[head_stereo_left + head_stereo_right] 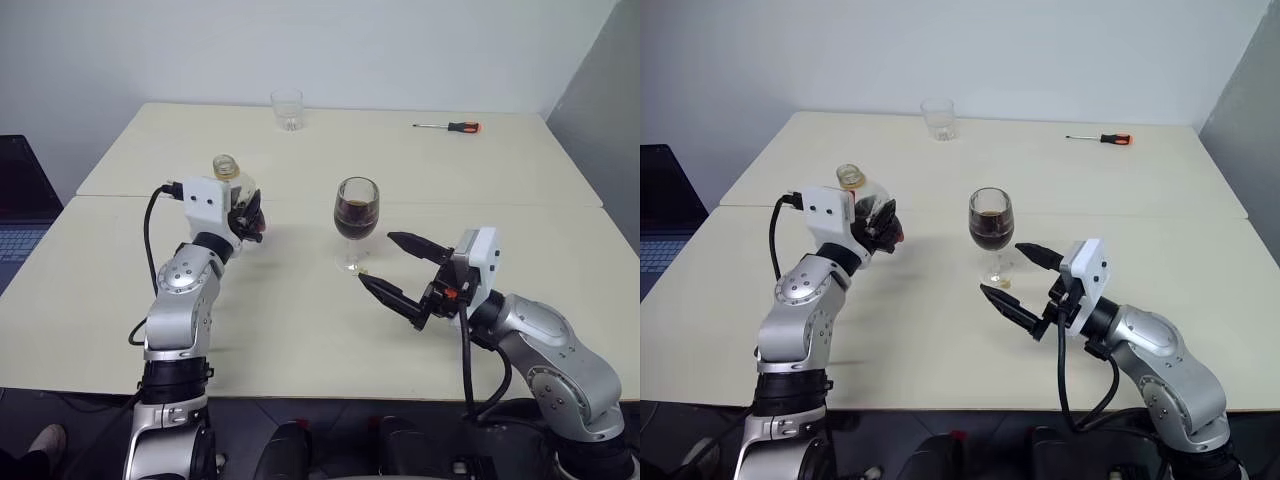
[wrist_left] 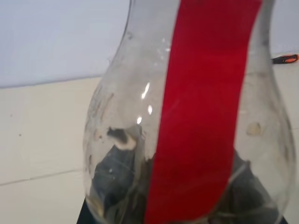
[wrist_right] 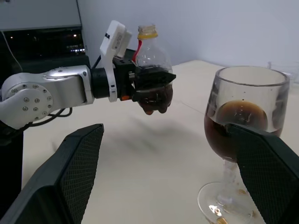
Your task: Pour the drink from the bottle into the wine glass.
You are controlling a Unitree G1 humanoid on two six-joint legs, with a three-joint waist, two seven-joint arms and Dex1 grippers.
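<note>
On the cream table (image 1: 300,330), mid-span, your wine glass (image 1: 356,222) stands half full of dark drink (image 1: 355,215).
Left gripper (image 3: 152,88) pinches the rounded clear bottle (image 3: 150,58) upright above bare tabletop; right gripper (image 1: 395,268) spreads wide just beside the glass's foot.

Both eye views look forward and down from the head over the cream worktop (image 1: 300,330), sharing nearly the same scene. The left wrist view sits pressed close against the clear, red-striped plastic bottle (image 2: 196,116). The right wrist view looks level across the worktop at the clear stemmed wine glass (image 3: 243,126) nearby.
</note>
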